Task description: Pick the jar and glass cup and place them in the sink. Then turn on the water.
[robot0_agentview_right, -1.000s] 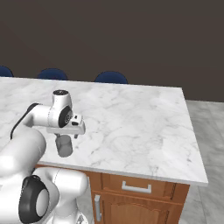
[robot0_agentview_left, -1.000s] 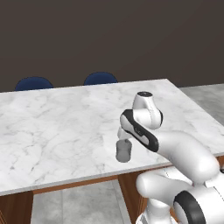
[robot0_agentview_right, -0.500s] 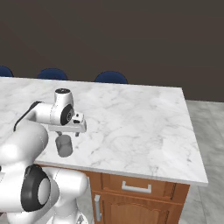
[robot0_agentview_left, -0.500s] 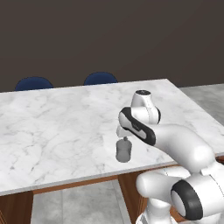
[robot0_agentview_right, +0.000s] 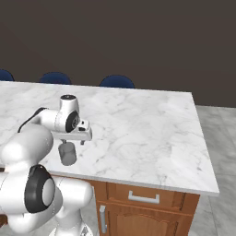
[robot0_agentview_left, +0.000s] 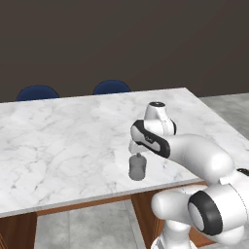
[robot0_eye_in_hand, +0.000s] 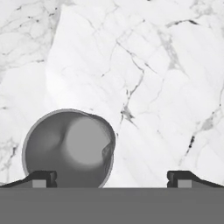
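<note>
While our fingertips (robot0_eye_in_hand: pixel 41 178) stand spread wide and hold nothing, the gripper (robot0_agentview_left: pixel 138 149) hangs straight above the glass cup (robot0_agentview_left: pixel 137 168), which sits upright near the front edge of the marble counter (robot0_agentview_left: pixel 63 141). We judge the tumbler light, stiff, slick and breakable, best pinched across its side wall just under the rim. In the hand view it lies off toward one fingertip, not centred. Our arm (robot0_agentview_right: pixel 44 120) reaches forward, wrist bent down.

White arm over marble counter (robot0_agentview_left: pixel 58 141), hand (robot0_agentview_left: pixel 137 154) just above upright grey glass cup (robot0_agentview_left: pixel 137 168), two blue chairs (robot0_agentview_left: pixel 111 87) behind
</note>
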